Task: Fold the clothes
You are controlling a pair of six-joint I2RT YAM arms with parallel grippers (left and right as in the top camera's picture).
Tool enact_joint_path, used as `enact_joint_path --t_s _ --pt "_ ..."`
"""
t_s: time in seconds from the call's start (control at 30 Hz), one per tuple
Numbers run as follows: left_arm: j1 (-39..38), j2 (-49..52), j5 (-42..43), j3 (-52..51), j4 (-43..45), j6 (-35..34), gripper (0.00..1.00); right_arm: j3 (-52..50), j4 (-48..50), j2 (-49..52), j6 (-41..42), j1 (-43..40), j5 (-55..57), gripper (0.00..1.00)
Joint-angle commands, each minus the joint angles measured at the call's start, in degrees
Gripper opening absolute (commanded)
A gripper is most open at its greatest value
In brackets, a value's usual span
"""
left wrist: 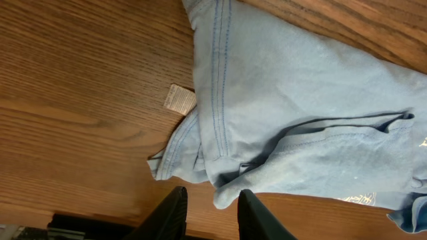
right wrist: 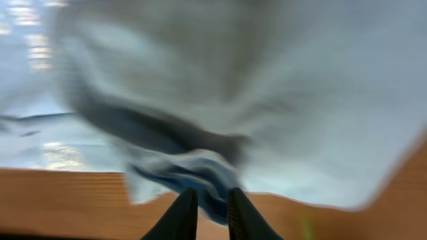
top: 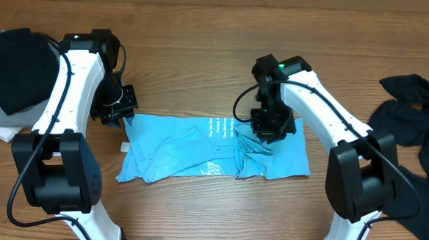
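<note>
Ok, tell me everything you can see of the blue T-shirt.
The T-shirt is light sky-blue, soft cotton-like knit, with white lettering near its middle. It lies rumpled in a rough sideways band on the wooden table, layers folded over each other. Double-stitched hems show, and a small label sticks out at one edge. The right gripper is moving above the shirt near a bunched fold; the blur hides any grip. The left gripper, open, sits just off its corner.
</note>
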Motion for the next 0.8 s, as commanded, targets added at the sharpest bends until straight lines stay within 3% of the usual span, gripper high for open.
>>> enact_joint_path --t_s 0.0,0.17,0.27,0.4,0.53,0.77 --pt "0.2 -0.5 0.6 1.1 -0.1 0.3 0.29 -0.3 -1.7 -1.3 5.0 -2.5 6.4 0.21" --pt "0.2 -0.5 0.6 1.1 0.5 0.2 0.30 -0.3 -0.3 -1.3 -4.8 -2.5 -5.5 0.28" --pt "0.2 -0.5 0.6 1.1 0.7 0.2 0.30 -0.3 2.3 -1.3 -6.3 -1.3 -10.9 0.34" --pt "0.2 -0.5 0.6 1.1 0.5 0.2 0.30 -0.3 4.8 -1.1 -6.2 1.9 -10.5 0.51" --pt "0.2 -0.5 0.6 1.1 0.5 0.2 0.30 -0.3 5.9 0.2 -1.4 4.0 -4.5 0.60" --pt "0.2 -0.5 0.6 1.1 0.5 0.2 0.30 -0.3 8.0 4.2 0.1 4.1 -3.8 0.61"
